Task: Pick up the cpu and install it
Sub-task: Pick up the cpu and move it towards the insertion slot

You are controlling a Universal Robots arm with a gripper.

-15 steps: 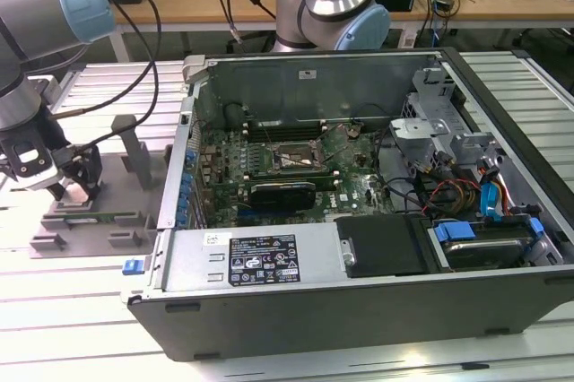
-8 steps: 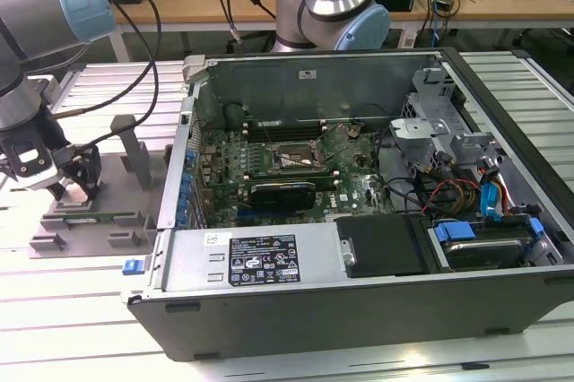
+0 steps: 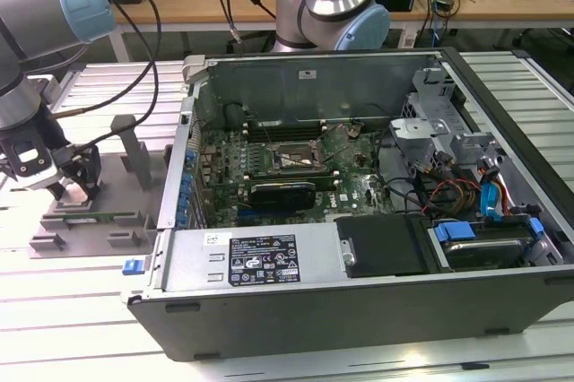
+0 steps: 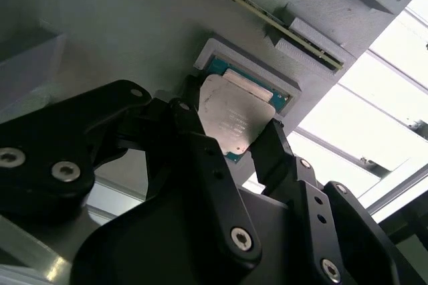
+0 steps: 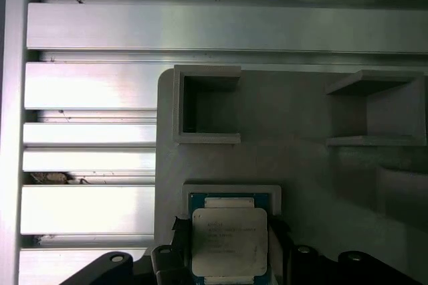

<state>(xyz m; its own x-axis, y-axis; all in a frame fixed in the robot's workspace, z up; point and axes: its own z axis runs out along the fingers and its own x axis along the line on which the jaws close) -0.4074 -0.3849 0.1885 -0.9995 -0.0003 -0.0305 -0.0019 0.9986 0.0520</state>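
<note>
While the slatted table bears one grey tray and one open case, my gripper pinches the single cpu.

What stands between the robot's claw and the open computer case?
In the exterior view, an upright grey post of the parts holder stands between the gripper and the computer case.

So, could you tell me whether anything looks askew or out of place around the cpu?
Nothing stands out. In both wrist views the cpu lies flat and square in its pocket on the grey holder, with no corner lifted. The gripper is down at the chip and centred on it.
</note>
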